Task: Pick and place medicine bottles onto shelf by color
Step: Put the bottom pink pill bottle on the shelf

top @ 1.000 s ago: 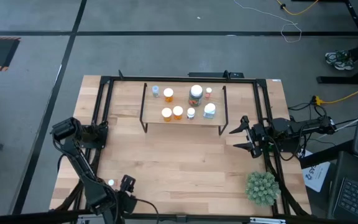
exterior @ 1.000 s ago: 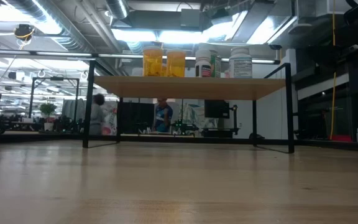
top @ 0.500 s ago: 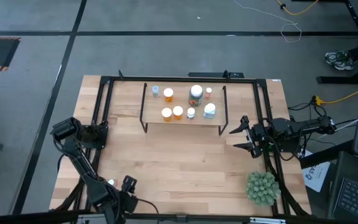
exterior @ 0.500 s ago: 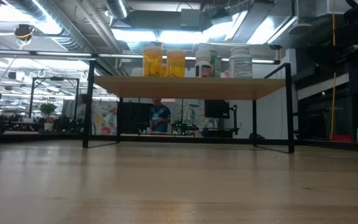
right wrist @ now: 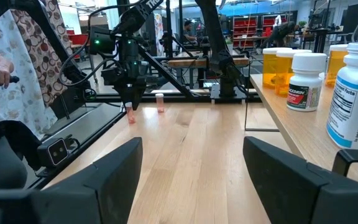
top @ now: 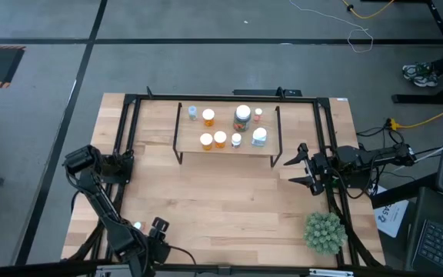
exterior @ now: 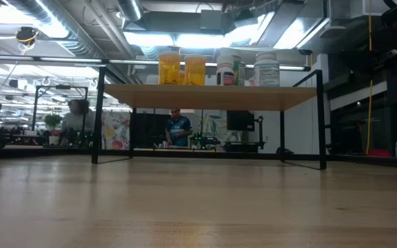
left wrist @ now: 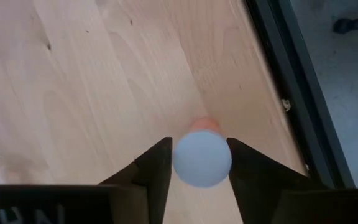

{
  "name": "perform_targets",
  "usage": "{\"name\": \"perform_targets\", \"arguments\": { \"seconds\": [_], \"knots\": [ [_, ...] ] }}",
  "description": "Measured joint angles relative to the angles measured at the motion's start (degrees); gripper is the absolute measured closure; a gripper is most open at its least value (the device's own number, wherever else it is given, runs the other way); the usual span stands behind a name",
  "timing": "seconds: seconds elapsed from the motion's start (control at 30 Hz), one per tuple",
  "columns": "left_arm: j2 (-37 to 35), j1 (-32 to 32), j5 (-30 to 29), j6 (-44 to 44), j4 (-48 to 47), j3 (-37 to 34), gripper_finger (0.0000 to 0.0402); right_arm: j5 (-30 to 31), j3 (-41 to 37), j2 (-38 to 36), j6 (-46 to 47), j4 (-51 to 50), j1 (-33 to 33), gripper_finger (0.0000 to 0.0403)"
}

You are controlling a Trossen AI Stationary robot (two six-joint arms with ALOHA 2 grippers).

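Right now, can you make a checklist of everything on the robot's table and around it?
Surface: light wooden table, mostly bare in the middle.
Job's things: eight medicine bottles stand on the shelf, orange ones grouped left, white ones right, a larger jar between; two more small bottles sit at the table's near-left edge.
Clutter: spiky green plant at the near-right corner.
Grippers: left gripper has its fingers around one small bottle's white cap; right gripper waits open at the table's right edge.
Cables: yellow and white cables on the floor.
Surroundings: a person's shoes beside the table; people in the room behind.
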Motion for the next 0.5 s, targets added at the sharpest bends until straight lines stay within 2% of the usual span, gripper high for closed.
{"name": "perform_targets", "arguments": {
  "seconds": [0.27,0.5],
  "knots": [
    [0.0,0.8,0.1,-1.4,0.4,0.1,0.0288,0.0,0.0,0.0,0.0,0.0,0.0,0.0121],
    [0.0,3.8,0.7,-3.3,0.3,4.1,0.0292,0.0,0.0,0.0,0.0,0.0,0.0,0.0121]
  ]
}}
